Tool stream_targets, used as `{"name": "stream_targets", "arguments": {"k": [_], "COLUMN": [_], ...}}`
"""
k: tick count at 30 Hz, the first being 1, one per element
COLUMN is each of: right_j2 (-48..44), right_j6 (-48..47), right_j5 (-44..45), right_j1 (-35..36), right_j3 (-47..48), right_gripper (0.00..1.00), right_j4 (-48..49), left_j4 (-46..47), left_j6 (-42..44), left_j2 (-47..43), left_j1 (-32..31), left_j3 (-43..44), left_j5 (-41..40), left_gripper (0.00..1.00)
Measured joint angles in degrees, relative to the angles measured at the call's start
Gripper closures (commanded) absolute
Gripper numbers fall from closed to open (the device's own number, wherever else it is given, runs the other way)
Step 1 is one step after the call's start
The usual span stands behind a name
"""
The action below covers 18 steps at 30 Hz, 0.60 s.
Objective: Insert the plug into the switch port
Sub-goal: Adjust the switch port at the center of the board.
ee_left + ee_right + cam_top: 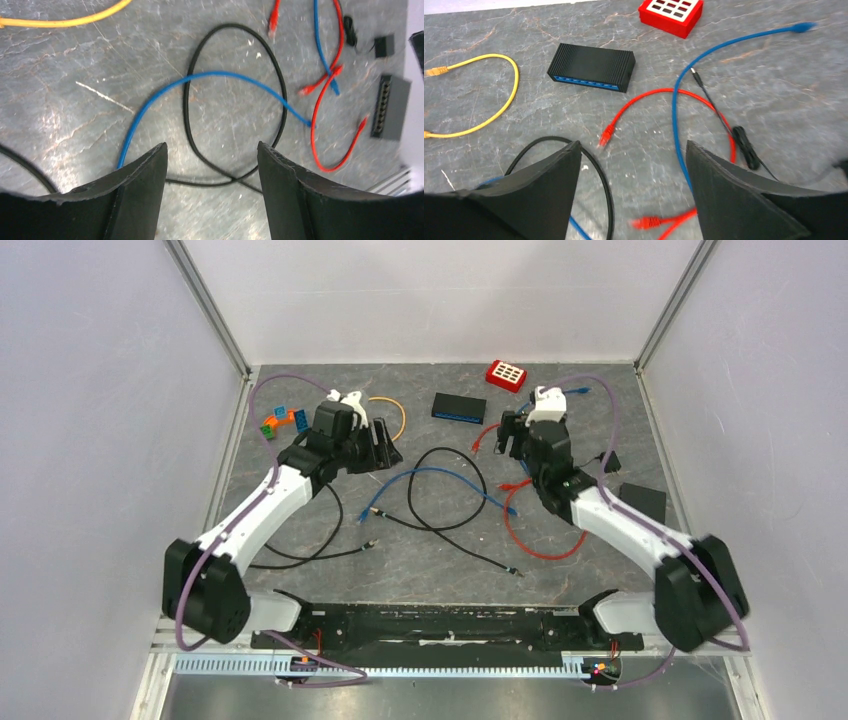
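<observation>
A black switch [459, 407] with a row of blue ports lies at the back centre; in the right wrist view the switch [591, 67] has its ports facing me. A red cable's plug [607, 134] lies on the table just ahead of my right gripper [634, 150], which is open and empty. A second red plug [647, 222] lies below its jaws. My left gripper [212, 147] is open over a black cable loop [235, 100] and a blue cable [200, 80], holding nothing. In the top view the left gripper [385, 448] and right gripper [510, 435] flank the cables.
A second dark switch [643, 502] sits at the right edge; in the left wrist view this switch [390, 106] shows its ports. A red keypad box [506, 375] lies at the back. A yellow cable [499, 100], coloured blocks [280, 420] and thin black leads [744, 145] lie around.
</observation>
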Motion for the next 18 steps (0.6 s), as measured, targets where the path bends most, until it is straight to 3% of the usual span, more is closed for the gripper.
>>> {"name": "stream_targets", "arguments": {"k": [9,18], "right_j2": [21.07,35.65], "right_j6": [5.62,10.25], "right_j5": [-19.32,-26.62], "right_j1": [-7.80,-10.16], "right_j3": [9.44,19.54], "right_gripper": [0.38,0.43], "right_j4": [8.59,11.56], "left_j4": [14.58,26.97], "left_j6": [-5.57,-7.93], "left_j2": [17.14,40.04], "left_j1": [6.80,6.99], "left_j3": [6.03,22.01], "left_j5": [4.98,10.82], "left_gripper": [0.29,0.33]}}
